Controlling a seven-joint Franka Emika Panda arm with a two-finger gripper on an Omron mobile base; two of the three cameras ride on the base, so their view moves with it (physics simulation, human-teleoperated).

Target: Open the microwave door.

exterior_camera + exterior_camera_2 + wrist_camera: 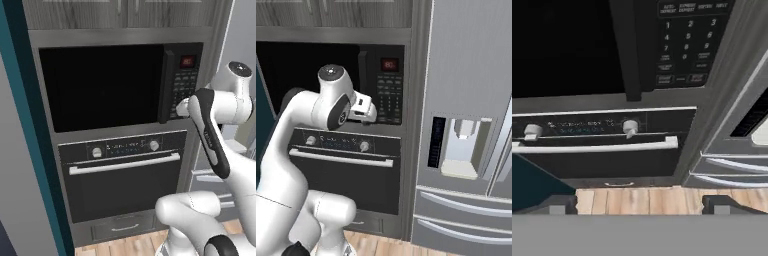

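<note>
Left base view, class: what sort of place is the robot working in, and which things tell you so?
A kitchen, rendered in simulation. A built-in microwave sits above an oven in a cabinet column, and a fridge with a water dispenser stands beside them.

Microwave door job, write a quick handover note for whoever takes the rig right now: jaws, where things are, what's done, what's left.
Gripper: jaws wide apart, holding nothing, raised in front of the microwave's keypad.
Microwave door: looks closed, flush in the frame above the oven. Its vertical handle runs along the right edge, beside the keypad.
Fridge stands to the right.
Done: arm brought up near the handle.
Left: close on the handle, pull the door open.
</note>
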